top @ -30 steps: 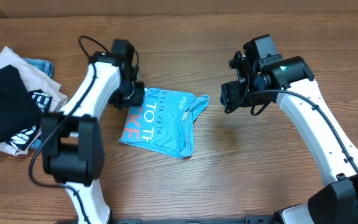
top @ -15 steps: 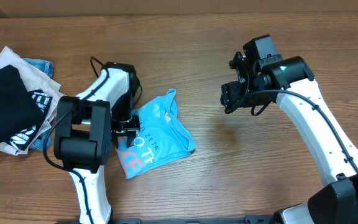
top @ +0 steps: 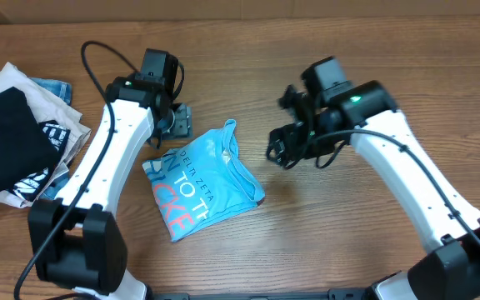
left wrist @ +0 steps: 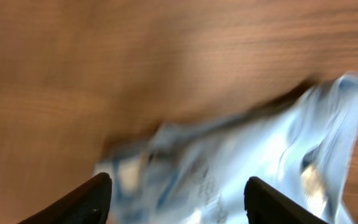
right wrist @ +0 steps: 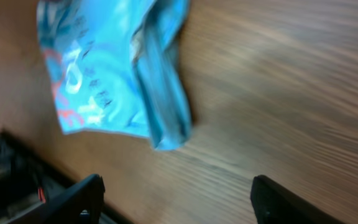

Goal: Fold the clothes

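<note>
Far to the left of the left gripper (top: 176,123), a pile of garments (top: 23,142), black over beige and denim, sits on the table (top: 248,50). The left gripper's jaws stand wide apart and hold nothing. Just beside it, toward the robot's base, the sky-blue T-shirt (top: 200,185) lies crumpled with its lettering up. To the shirt's right, the right gripper (top: 278,151) hovers near it with its jaws spread and empty.

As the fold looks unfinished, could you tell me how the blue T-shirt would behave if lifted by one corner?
The blue T-shirt lies creased with one edge bunched, so it would probably droop and unfold. It looks thin, likely light. Pushed across the wooden table, it may wrinkle.
</note>
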You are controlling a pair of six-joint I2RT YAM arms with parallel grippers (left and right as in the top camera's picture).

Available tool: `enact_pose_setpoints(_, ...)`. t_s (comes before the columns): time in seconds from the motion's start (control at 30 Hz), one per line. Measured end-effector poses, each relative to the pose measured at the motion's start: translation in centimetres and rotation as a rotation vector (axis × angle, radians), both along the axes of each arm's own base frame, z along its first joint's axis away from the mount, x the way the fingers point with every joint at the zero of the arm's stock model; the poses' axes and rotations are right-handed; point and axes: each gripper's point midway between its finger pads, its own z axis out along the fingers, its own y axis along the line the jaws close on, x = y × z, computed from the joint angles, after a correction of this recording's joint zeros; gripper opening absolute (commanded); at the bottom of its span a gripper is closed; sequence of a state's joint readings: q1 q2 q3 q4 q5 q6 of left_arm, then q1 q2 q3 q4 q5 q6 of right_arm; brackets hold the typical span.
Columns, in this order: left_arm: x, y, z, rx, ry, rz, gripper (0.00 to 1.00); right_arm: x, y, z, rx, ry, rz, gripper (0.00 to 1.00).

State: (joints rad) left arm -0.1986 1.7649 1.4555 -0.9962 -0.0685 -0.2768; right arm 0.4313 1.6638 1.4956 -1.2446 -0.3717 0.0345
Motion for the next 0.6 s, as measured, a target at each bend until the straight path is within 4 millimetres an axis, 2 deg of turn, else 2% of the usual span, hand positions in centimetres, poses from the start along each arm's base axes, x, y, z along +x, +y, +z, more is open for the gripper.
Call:
enact_pose_setpoints(0.1, 1.2, -0.7, -1.9, -0.013, 0.011, -0.092, 0.72, -1.3, 2.2, -1.7, -0.005, 0.067, 0.056, 0.81)
enact_pose_setpoints(0.17, 1.2, -0.6, -4.4, -0.013, 0.071, -0.135, 0.71, -1.8, 3.0, -3.3, -0.015, 0.123, 0.072, 0.81)
enact_pose_setpoints(0.23, 0.6, -0.3, -6.7, -0.014, 0.145, -0.153, 0.7, -2.0, 3.4, -4.9, -0.027, 0.175, 0.079, 0.81)
enact_pose_setpoints(0.33, -1.3, 0.4, -9.5, -0.022, 0.278, -0.154, 0.67, -2.3, 3.8, -7.5, -0.051, 0.25, 0.086, 0.81)
enact_pose_setpoints(0.43, -3.9, 0.9, -10.6, -0.039, 0.41, -0.152, 0.65, -2.6, 3.9, -9.6, -0.074, 0.315, 0.084, 0.8)
enact_pose_setpoints(0.6, -6.8, 1.2, -10.1, -0.042, 0.531, -0.147, 0.64, -3.4, 5.0, -11.8, -0.042, 0.407, 0.101, 0.8)
